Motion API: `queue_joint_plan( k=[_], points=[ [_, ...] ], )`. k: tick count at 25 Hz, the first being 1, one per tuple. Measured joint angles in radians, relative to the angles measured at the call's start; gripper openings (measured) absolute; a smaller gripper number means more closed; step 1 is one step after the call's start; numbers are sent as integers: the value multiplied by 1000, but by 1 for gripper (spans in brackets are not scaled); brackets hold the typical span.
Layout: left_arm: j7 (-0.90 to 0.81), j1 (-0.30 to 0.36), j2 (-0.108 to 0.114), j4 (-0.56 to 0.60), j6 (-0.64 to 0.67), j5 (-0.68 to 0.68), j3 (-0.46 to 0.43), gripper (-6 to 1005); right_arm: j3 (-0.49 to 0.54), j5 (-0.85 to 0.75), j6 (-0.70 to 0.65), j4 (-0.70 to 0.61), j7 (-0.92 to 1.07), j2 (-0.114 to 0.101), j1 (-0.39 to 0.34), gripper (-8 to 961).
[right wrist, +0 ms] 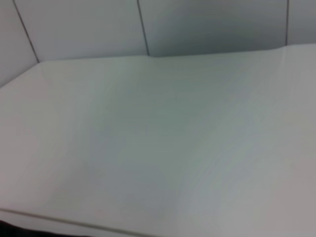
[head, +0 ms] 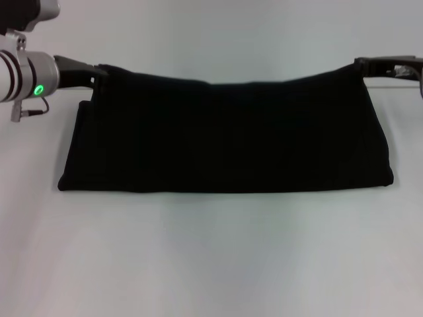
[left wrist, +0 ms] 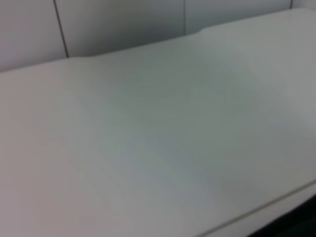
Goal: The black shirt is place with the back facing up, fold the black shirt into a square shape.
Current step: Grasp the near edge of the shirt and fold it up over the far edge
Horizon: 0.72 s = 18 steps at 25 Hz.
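Observation:
The black shirt [head: 225,139] lies across the middle of the white table [head: 211,257] as a wide folded band, with its near edge flat on the surface. My left gripper [head: 99,71] is shut on its far left corner. My right gripper [head: 362,66] is shut on its far right corner. Both corners are raised, and the far edge sags a little between them. No print shows on the cloth. Each wrist view shows only a sliver of the shirt and no fingers.
The left wrist view shows mostly bare table [left wrist: 158,128] with a grey panelled wall [left wrist: 118,24] behind it and a bit of the shirt at the bottom right. The right wrist view shows the same bare table [right wrist: 158,133]. A broad strip of table lies between the shirt and the near edge.

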Motion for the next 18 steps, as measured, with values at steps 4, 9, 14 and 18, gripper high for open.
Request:
queue_joint_plan(
  k=[4,9,14,18],
  points=[
    [0,-10,5,0,-29,0,-1,96,-8,0,0,-6,13,-11,8,-1],
    [-1,-20,8,-14,-58,0,2,98,-9,0,19,-3,14,-18,18,-1],
    [5,-24,1,-28,-99,0,2,101,-11,-1,53,11,14,-14,20,0],
    [8,-31,-1,-57,-131,0,3,103,-11,-2,71,20,9,-13,21,0]
  ],
)
